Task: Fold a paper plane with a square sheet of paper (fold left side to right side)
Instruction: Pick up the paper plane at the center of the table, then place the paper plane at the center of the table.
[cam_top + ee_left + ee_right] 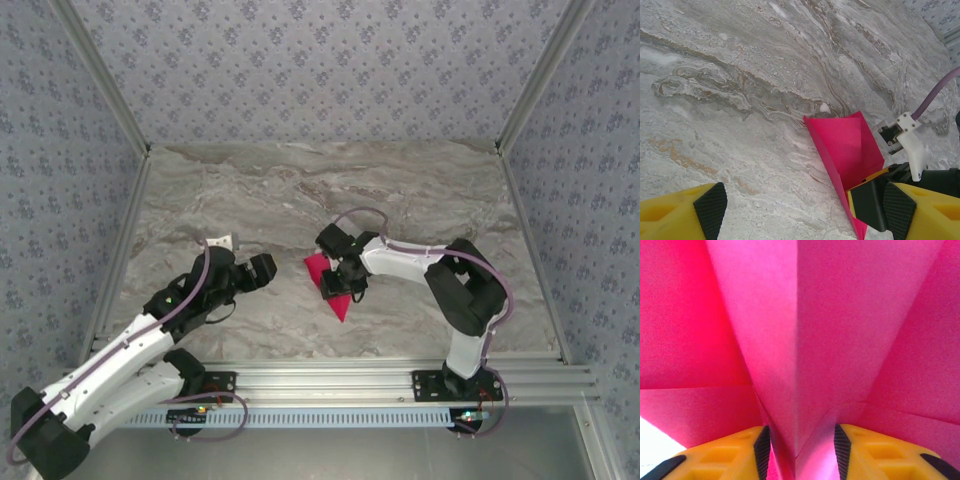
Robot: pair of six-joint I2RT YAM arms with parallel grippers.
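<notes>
The plane (340, 305) lies mid-counter (250, 190), nose toward the arm bases. The right fingers (761, 450) straddle its raised centre fold; the left fingers (710, 207) hover spread wide, empty, just beside it.

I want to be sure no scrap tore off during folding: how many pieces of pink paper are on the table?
1. The folded paper plane lies near the middle of the table, with the right gripper straddling its raised centre fold. A scrap beneath it or the gripper could be hidden.
</notes>
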